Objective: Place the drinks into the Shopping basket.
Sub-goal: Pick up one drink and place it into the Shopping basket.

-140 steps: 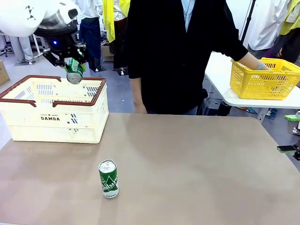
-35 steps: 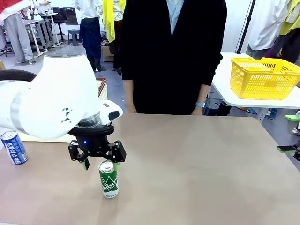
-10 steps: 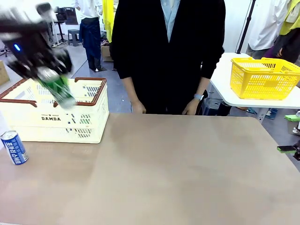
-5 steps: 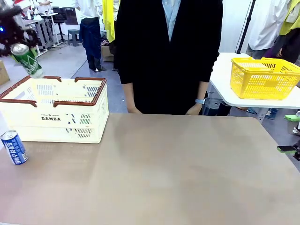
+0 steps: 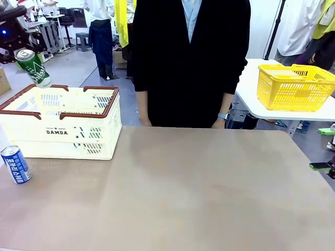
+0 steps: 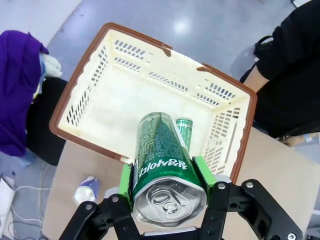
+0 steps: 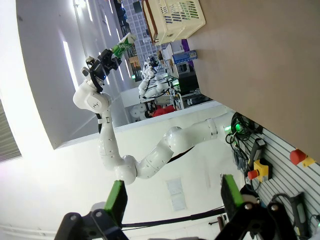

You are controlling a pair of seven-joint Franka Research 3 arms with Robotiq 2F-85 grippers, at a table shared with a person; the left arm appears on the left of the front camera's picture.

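In the front view the left gripper [image 5: 23, 52] hangs at about ten o'clock, above the near-left rim of the cream basket [image 5: 78, 137], its pads clamped on a tilted green can [image 5: 33, 67]; from its wrist camera the can's silver top faces the lens, the basket lies open below, and a second green can [image 6: 185, 131] lies on its floor at about two o'clock of the held one; a blue can [image 5: 15, 164] stands on the table [image 5: 209, 193] just beside the basket, at eight o'clock of it; the right gripper [image 7: 172, 197] shows its green pads spread wide apart, holding nothing; a person in black [image 5: 189, 63] stands at twelve o'clock across the table.
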